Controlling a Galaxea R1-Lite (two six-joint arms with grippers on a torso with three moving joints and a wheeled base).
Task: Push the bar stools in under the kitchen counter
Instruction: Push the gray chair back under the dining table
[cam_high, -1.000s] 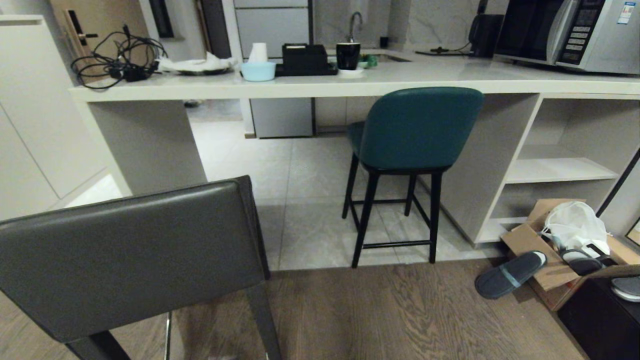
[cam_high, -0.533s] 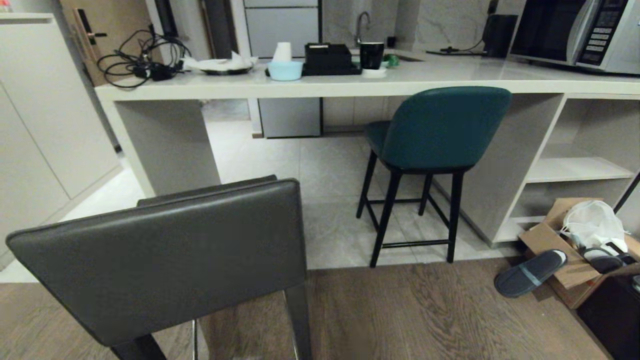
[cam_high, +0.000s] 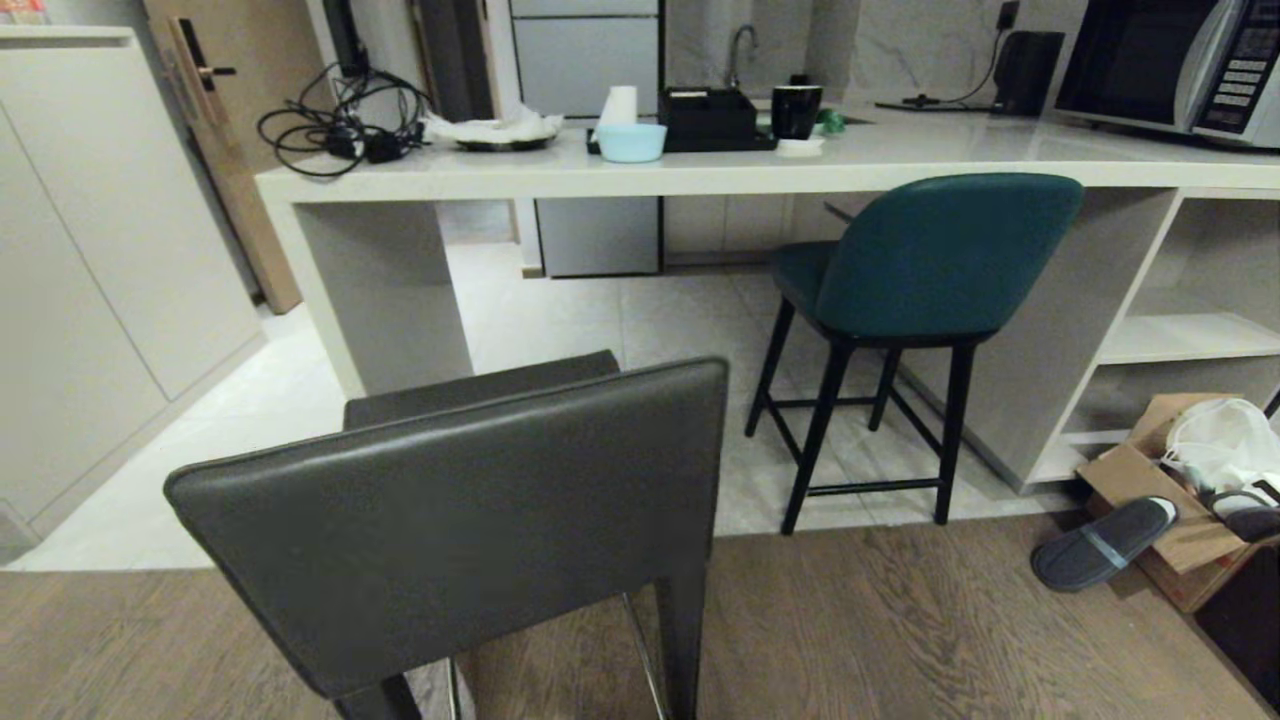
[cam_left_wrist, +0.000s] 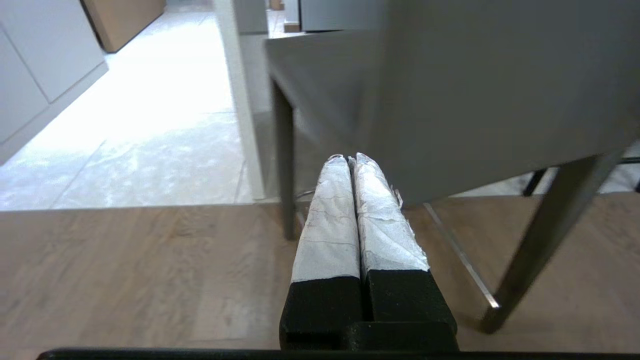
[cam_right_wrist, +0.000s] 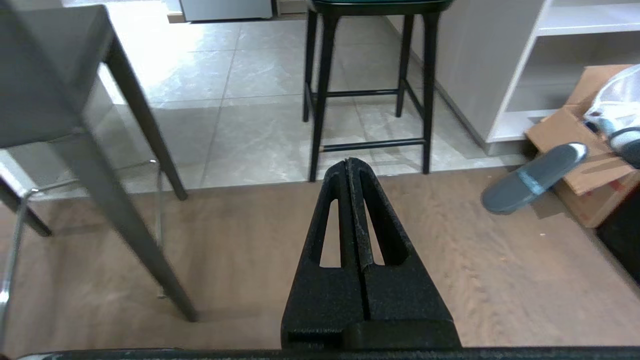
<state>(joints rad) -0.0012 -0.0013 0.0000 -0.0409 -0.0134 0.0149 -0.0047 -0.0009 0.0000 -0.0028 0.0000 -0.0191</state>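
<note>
A kitchen counter (cam_high: 900, 175) with a thick pale stone top runs across the far side of the room, resting on white panel sides, with open white shelves (cam_high: 1185, 338) at its right end. The teal stool (cam_high: 925, 260), with a curved backrest and thin black legs, stands at the counter right of centre on the pale tile floor, its seat reaching under the slab and its backrest just at the counter's near edge. The dark grey stool (cam_high: 470, 520), with a flat square backrest, stands much nearer, left of centre and well apart from the counter, near where the tile meets the brown wood floor; just where its legs stand is hard to tell.

On the counter sit a tangle of black cables (cam_high: 340, 130) at the far left, a pale blue bowl (cam_high: 630, 142), a black tray (cam_high: 712, 118), a black mug (cam_high: 796, 110) and a microwave (cam_high: 1165, 65) at the far right. A cardboard box (cam_high: 1150, 490) and a grey slipper (cam_high: 1105, 542) lie on the floor at the right.

The left gripper (cam_left_wrist: 348, 159), its fingers wrapped in white, hangs low over the wood floor just beside the grey stool's backrest, fingers pressed together and holding nothing. The right gripper (cam_right_wrist: 350, 162), bare black, hangs over the wood floor facing the teal stool's legs, also closed and empty.
</note>
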